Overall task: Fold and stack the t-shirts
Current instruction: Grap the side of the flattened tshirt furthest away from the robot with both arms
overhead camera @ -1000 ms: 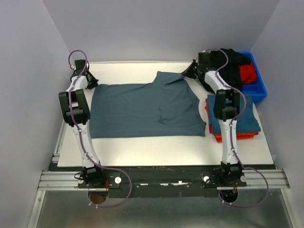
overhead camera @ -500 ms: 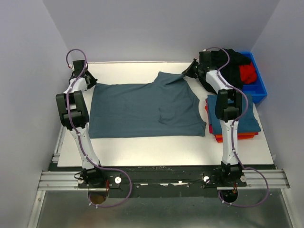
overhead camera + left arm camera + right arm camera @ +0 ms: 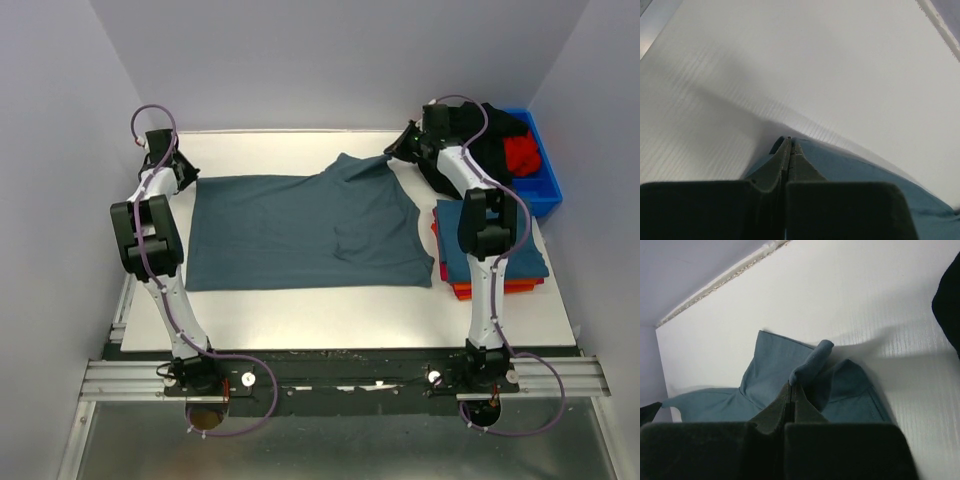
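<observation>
While our left gripper [image 3: 788, 142] pinches the far left corner of the teal t-shirt [image 3: 300, 230], jaws pressed together on the cloth, our right gripper [image 3: 791, 387] clamps a raised fold at its far right corner. Both arms stretch from their bases toward the far edge of the table [image 3: 330, 305]. We see the shirt spread flat between them, with folded shirts [image 3: 520, 265] stacked at the right, near the blue bin [image 3: 548, 190].
</observation>
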Controlling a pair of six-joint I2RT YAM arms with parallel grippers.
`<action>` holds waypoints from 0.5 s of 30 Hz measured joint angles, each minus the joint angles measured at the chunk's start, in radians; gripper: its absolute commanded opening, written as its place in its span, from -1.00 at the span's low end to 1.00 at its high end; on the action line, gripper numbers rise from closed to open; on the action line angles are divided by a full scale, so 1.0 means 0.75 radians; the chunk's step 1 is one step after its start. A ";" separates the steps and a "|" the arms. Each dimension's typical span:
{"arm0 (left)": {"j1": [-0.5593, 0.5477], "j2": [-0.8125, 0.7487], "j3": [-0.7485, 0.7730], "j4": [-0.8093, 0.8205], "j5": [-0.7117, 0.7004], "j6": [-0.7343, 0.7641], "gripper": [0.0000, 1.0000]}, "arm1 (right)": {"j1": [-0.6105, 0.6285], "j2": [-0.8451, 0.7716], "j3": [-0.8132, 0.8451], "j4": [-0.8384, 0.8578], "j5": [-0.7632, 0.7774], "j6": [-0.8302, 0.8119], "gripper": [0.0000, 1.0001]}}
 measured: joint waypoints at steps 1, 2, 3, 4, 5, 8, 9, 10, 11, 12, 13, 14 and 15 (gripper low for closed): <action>0.003 -0.010 -0.014 0.005 -0.002 0.000 -1.00 | 0.001 -0.009 -0.007 0.000 -0.001 -0.001 -0.99; 0.006 -0.018 -0.023 0.009 -0.002 0.000 -1.00 | 0.001 -0.020 -0.014 0.001 -0.001 -0.002 -0.99; 0.010 -0.028 -0.037 0.017 -0.002 0.000 -1.00 | 0.001 -0.032 -0.023 0.002 -0.001 -0.005 -0.99; 0.012 -0.038 -0.048 0.021 -0.003 0.000 -1.00 | 0.000 -0.046 -0.035 0.003 -0.002 -0.009 -0.99; 0.013 -0.048 -0.060 0.029 -0.004 0.000 -1.00 | 0.001 -0.060 -0.046 0.004 -0.004 -0.010 -0.99; 0.018 -0.079 -0.102 0.046 -0.006 0.001 -1.00 | 0.001 -0.105 -0.088 0.004 -0.006 -0.018 -0.99; 0.018 -0.090 -0.115 0.049 -0.006 0.001 -1.00 | 0.001 -0.121 -0.102 0.003 -0.008 -0.020 -0.99; 0.018 -0.099 -0.127 0.051 -0.006 0.001 -1.00 | 0.001 -0.136 -0.114 0.004 -0.009 -0.023 -0.99; 0.018 -0.108 -0.134 0.054 -0.006 0.003 -0.89 | 0.001 -0.148 -0.125 0.004 -0.010 -0.025 -0.99; 0.018 -0.111 -0.136 0.057 -0.006 0.004 -0.77 | 0.000 -0.161 -0.138 0.004 -0.010 -0.028 -0.99; 0.018 -0.113 -0.136 0.063 -0.006 0.006 -0.67 | 0.001 -0.173 -0.148 0.003 -0.011 -0.031 -0.99; 0.018 -0.111 -0.123 0.054 -0.005 0.008 -0.50 | 0.001 -0.181 -0.153 0.003 -0.013 -0.033 -0.99; 0.018 -0.100 -0.097 0.031 -0.005 0.006 -0.30 | 0.000 -0.184 -0.154 0.004 -0.016 -0.033 -0.99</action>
